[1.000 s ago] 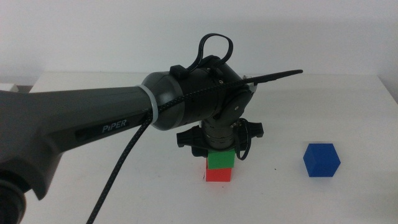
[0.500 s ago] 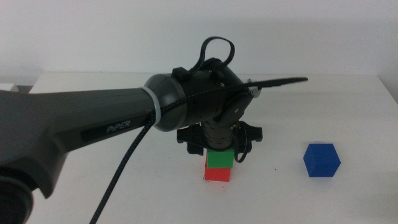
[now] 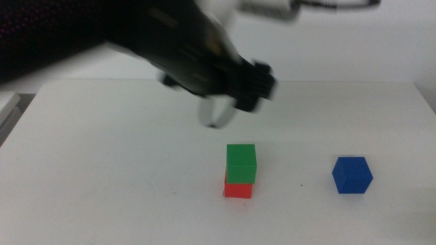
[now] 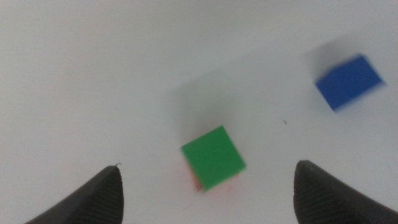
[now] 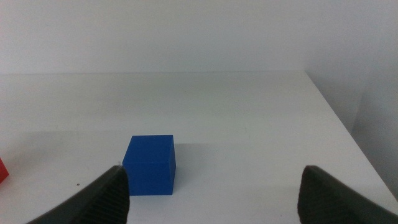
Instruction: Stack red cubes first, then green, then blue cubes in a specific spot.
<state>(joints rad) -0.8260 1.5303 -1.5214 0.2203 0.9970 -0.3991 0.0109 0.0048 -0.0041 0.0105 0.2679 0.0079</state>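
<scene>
The green cube [image 3: 241,162] sits on the red cube [image 3: 238,190] as a two-high stack at the table's middle front. The marked spot is hidden under it. The blue cube [image 3: 352,175] stands alone to the right. My left gripper [image 3: 221,112], blurred by motion, is up above the stack, open and empty. In the left wrist view the green cube [image 4: 212,157] lies below, between the wide-apart jaws, with a red sliver [image 4: 195,181] under it and the blue cube [image 4: 348,82] off to one side. My right gripper [image 5: 212,173] is open, well above the table, facing the blue cube [image 5: 149,165].
The white table [image 3: 102,170] has its right edge [image 5: 336,118] beyond the blue cube. The red cube's corner [image 5: 2,171] shows at the edge of the right wrist view.
My left gripper has let go of the green cube and risen up from the stack. The green cube stays on the red one. The blue cube has not moved.
</scene>
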